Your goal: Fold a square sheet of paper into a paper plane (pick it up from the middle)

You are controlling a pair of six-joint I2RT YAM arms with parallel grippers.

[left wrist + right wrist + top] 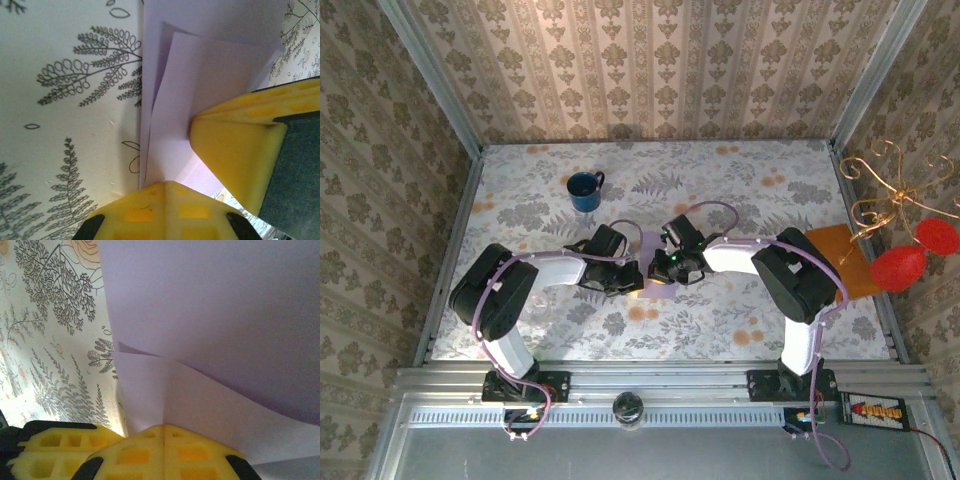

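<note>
Square sheet of paper (200,75), folded; blue mug (585,190) stands well apart.

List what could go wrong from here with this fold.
1. The left gripper and right gripper both look shut on the lilac paper, close together. Pulling them apart could tear it.
2. The folded layers sit askew in the left wrist view, so pressing now may set a crooked crease.
3. The fingers crowd each other and might collide on the next move.
</note>
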